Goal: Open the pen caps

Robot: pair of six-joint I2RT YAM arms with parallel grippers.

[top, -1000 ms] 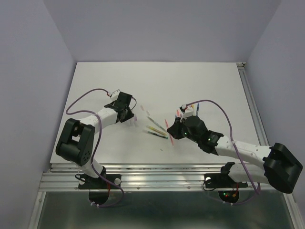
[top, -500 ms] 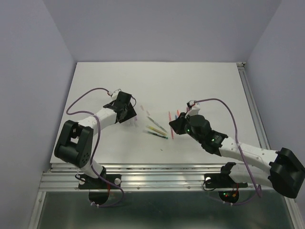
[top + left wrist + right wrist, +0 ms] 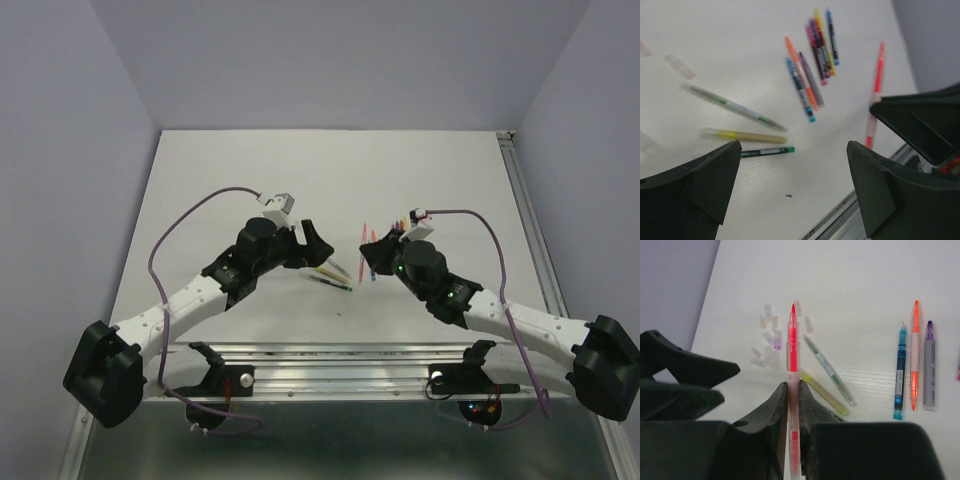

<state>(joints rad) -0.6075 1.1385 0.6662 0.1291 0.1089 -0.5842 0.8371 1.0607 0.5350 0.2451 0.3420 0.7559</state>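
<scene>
Item: red pen [image 3: 792, 355], uncapped at one end, its bare tip pointing to 12 o'clock in the right wrist view. Holder: right gripper [image 3: 793, 390], fingers pressing tight on the barrel and keeping the same pinch as a second ago. Item: left gripper [image 3: 312, 245], jaws standing spread wide and carrying nothing. Over the last second it has been opening from a narrower set while its arm has been swinging in from the 9 o'clock side of the table [image 3: 200, 170] toward the centre, so it is now facing the right gripper across the loose pens [image 3: 802, 77]. Item: caps [image 3: 776, 338], pale short tubes lying scattered at 10 to 11 o'clock of the right gripper, just left of the red pen's tip and on none of the pens. One pink cap [image 3: 681, 66] is showing at 10 o'clock in the left wrist view. Reading: the left gripper is probably coming back from dropping the red pen's cap among the others, but this pen is not yet done. Outstanding: the red pen is waiting for the left gripper to pull the cap off its other end. Whether any pen in the far cluster [image 3: 820, 47] is wearing a cap cannot be told.
</scene>
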